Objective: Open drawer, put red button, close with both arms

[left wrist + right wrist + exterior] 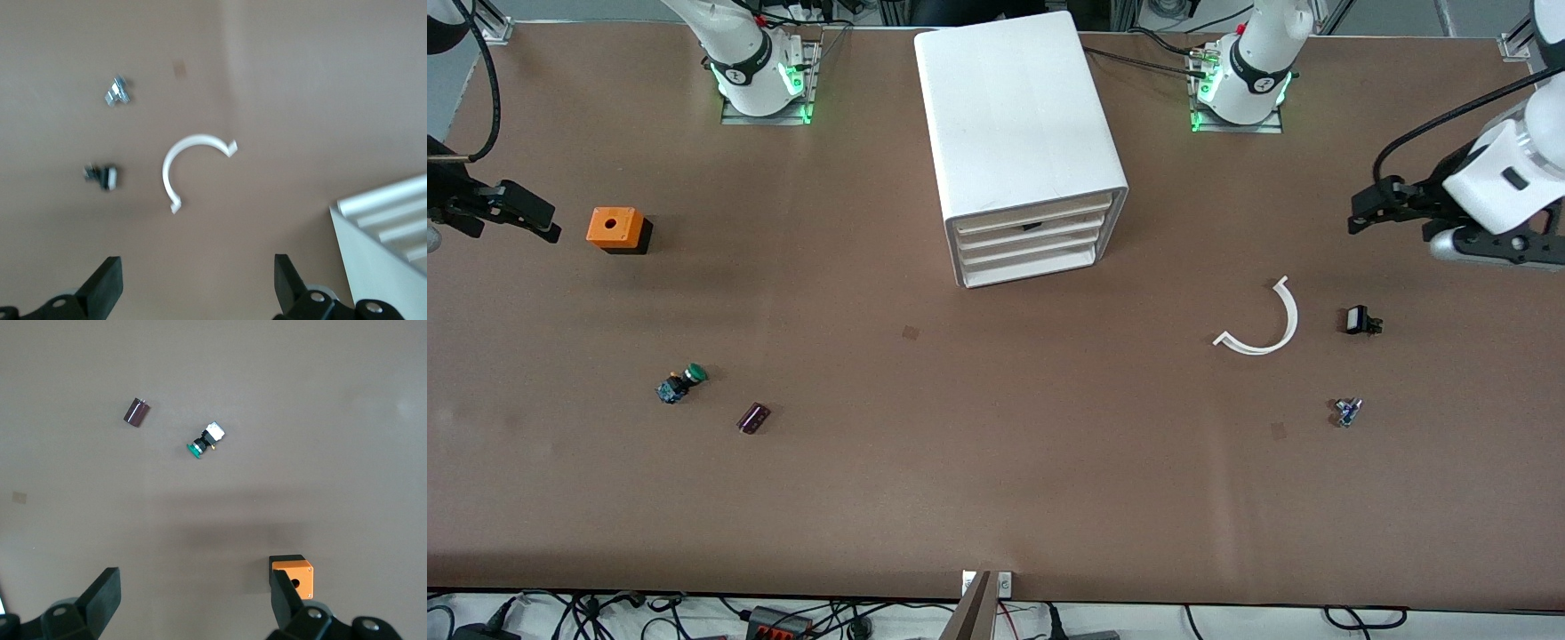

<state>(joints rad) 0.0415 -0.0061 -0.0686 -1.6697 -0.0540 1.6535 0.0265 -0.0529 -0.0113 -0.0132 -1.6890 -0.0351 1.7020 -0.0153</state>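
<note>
Found only in the front view: the whole white cabinet (1014,116) at mid-table near the arms' bases, with 4 drawers (1040,242) stacked and all pushed in. Cannot tell what the small dark mark on the 2nd drawer front from the top is. Cannot spot a red button in any view.

Shared by the front and left wrist views: 1 white curved strip (1263,324), 1 small black part (1360,320), 1 tiny metal bit (1347,412), all toward the left arm's end.

Shared by the front and right wrist views: 1 orange box (615,229), 1 green button (682,384), 1 dark purple cylinder (753,418).

Left gripper (197,267) over the left arm's end of the table, spread wide, holding nothing. Right gripper (193,580) over the right arm's end beside the orange box, likewise spread and empty.
</note>
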